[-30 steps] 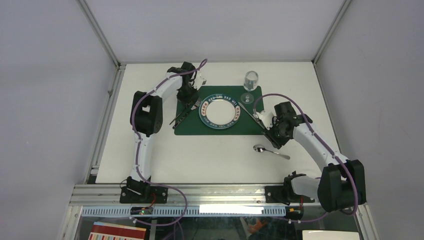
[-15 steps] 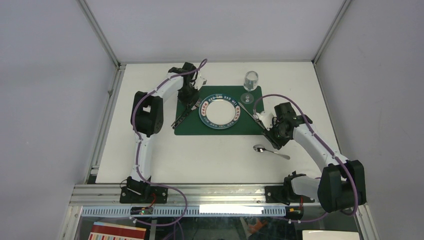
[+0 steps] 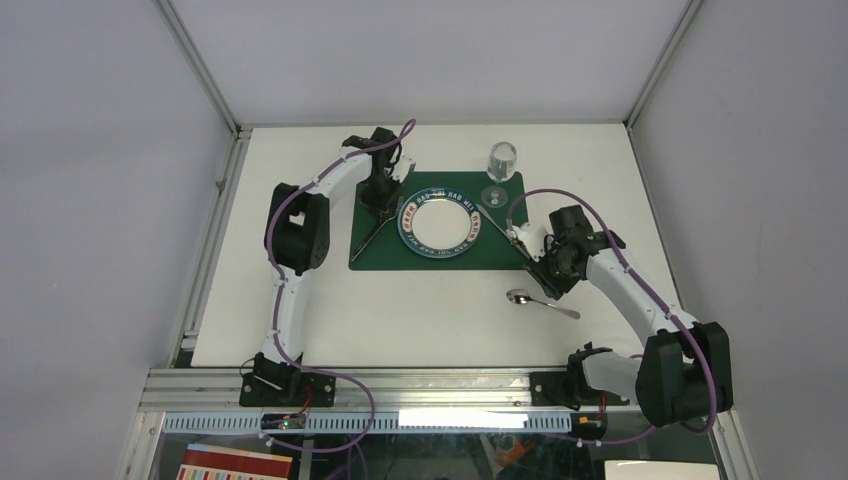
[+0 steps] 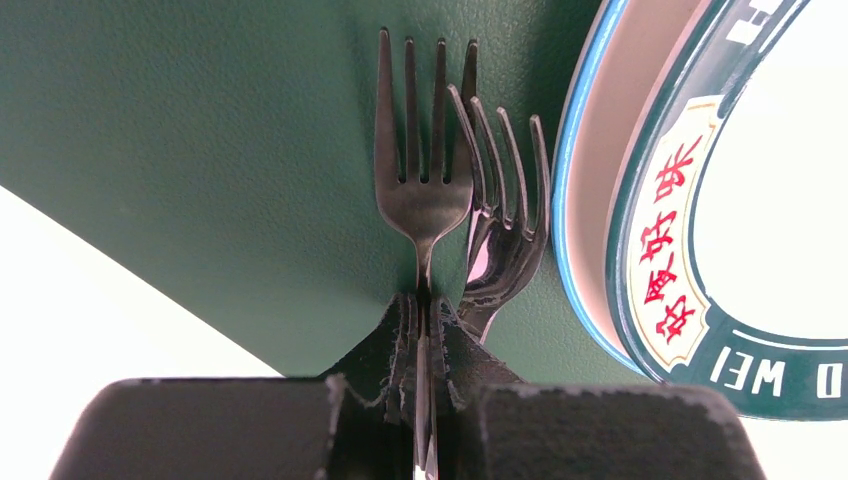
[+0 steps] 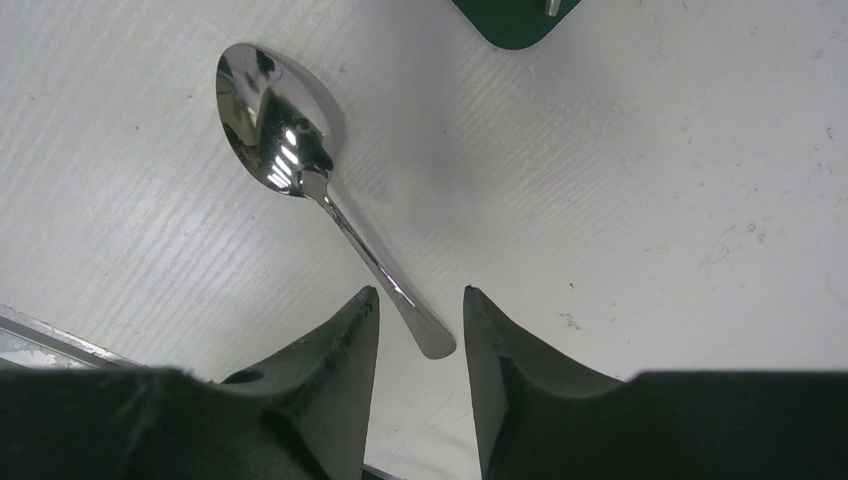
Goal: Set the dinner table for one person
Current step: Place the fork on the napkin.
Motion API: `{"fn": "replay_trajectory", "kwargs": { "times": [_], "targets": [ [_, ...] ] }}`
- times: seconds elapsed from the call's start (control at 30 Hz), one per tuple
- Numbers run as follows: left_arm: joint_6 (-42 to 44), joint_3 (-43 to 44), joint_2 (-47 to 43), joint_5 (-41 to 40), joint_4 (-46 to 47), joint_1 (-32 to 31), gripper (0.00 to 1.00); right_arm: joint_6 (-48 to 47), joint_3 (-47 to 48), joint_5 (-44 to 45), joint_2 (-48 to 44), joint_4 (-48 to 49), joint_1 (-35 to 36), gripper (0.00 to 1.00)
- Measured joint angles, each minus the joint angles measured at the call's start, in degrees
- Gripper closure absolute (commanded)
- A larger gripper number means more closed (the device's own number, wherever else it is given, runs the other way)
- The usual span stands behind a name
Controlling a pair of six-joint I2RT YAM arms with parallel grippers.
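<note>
Left tool (image 4: 420, 312): clenched on the thin handle of a fork (image 4: 425, 190), tines pointing away, over the green mat (image 4: 180, 120) and just left of the plate (image 4: 590, 210).
Right tool (image 5: 420, 300): released, jaws apart on either side of the handle end of the spoon (image 5: 275, 130); whether they touch it cannot be told.
Bench (image 3: 300, 290): white top, fixed and stiff. It carries the mat and everything on it, and the spoon lies on its bare surface near the mat's near right corner.
Fork handling: likely light, stiff, smooth metal. The narrow handle could pivot in the pinch, so a hold nearer its middle looks safer.
Spoon handling: likely light, polished and slippery. It lies flat on the bench, so the handle needs pinching across its width, low down.
Second fork (image 4: 505, 230): just beside the held one, tines overlapping it in the wrist view; it appears to lie on the mat.
Knife (image 3: 497, 222): on the mat, right of the plate.
Glass (image 3: 502, 160): at the mat's far right corner, fragile and apart from both arms.
In the way: the plate rim and second fork crowd the fork's spot, while the knife and mat edge stand near the spoon's likely place.
</note>
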Motion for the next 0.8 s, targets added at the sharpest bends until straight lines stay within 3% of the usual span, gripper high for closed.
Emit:
{"fn": "replay_trajectory", "kwargs": {
  "times": [0.8],
  "targets": [
    [-3.45, 1.75, 0.0, -5.84, -1.25, -0.24, 1.0, -0.09, 0.0, -0.22, 0.0, -0.02, -0.02, 0.62]
  ]
}}
